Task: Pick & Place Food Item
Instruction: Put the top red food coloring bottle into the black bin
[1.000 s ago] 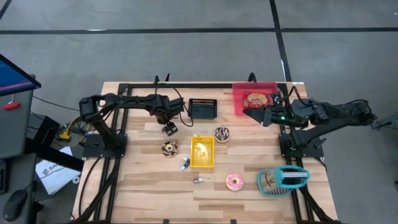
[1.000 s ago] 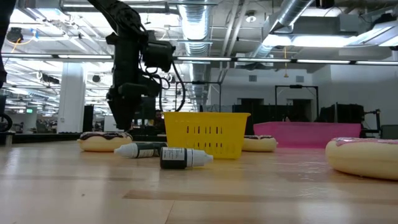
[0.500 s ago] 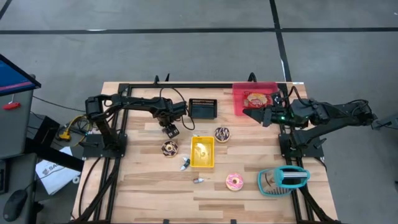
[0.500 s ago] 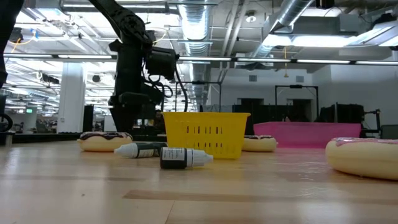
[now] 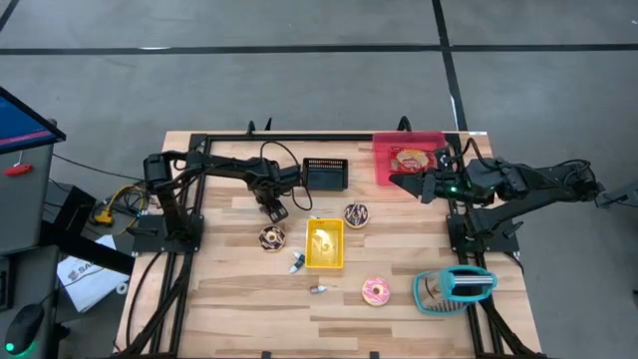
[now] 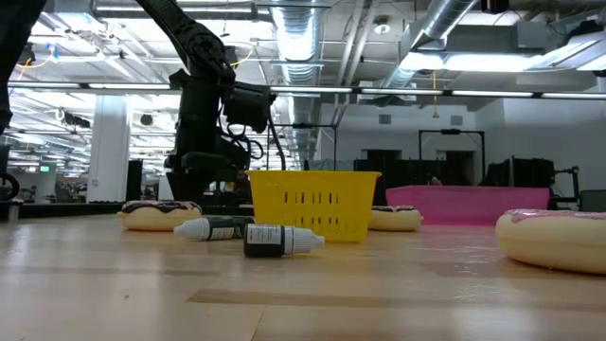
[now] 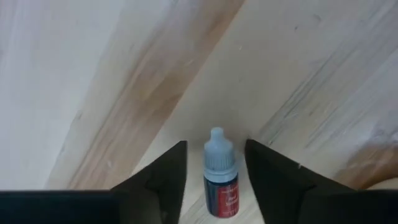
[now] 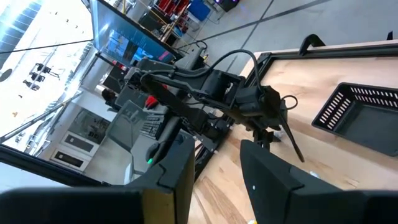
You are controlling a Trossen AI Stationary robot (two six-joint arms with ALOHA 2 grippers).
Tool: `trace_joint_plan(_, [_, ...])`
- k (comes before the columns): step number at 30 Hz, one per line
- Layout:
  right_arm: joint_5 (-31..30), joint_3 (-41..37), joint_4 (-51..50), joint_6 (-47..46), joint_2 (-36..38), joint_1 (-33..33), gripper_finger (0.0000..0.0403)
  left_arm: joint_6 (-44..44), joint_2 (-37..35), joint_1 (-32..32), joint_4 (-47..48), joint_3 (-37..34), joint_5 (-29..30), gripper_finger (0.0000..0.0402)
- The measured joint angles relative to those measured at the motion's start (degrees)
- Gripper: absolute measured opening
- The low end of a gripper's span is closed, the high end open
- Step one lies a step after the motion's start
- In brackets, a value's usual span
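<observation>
Left end effector (image 7: 214, 180) astride small red-labelled, grey-capped dropper bottle (image 7: 219, 174)

Worktop-level shot, yellow basket (image 6: 315, 203) dead center

Two small dropper bottles (image 6: 248, 234) lie on the worktop (image 6: 303, 294) in front of it, a chocolate donut (image 6: 159, 214) sits beside them, pink bin (image 6: 469, 205) behind, frosted donut (image 6: 551, 238) near the edge, dark arm (image 6: 204, 104) hanging down.

A pale wooden table (image 5: 229, 299) with light and tan planks carries a bright yellow basket (image 5: 325, 244), a black slatted basket (image 5: 325, 176) and a pink bin (image 5: 399, 160). One doughnut (image 5: 376, 291) has pink icing; two others (image 5: 271, 237) (image 5: 356, 214) are chocolate-brown with white drizzled lines. A small dropper bottle (image 7: 220, 177) has a grey-blue cap and red label. A teal basket (image 5: 454, 289) sits at the table's edge.
</observation>
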State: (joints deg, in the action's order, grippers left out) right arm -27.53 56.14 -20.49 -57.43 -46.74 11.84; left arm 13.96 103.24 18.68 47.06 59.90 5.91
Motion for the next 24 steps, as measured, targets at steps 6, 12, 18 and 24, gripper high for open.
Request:
trace_joint_plan(6, [0.0,0.0,0.0,0.0,0.0,0.0,0.0122,0.4,0.0,0.0,0.0,0.0,-0.2,0.0057])
trace_joint_plan(12, [0.0,0.0,0.0,0.0,0.0,0.0,0.0122,0.4,-0.9,0.0,-0.5,0.0,-0.4,0.0039])
trace_joint_plan(18, [0.0,0.0,0.4,0.0,0.0,0.0,0.0122,2.8,-7.6,0.0,-3.5,0.1,-1.9,0.0045])
trace_joint_plan(24, [0.0,0.0,0.8,0.1,0.2,-0.1,0.0122,9.1,-17.5,0.3,-16.8,0.1,-9.7,0.0040])
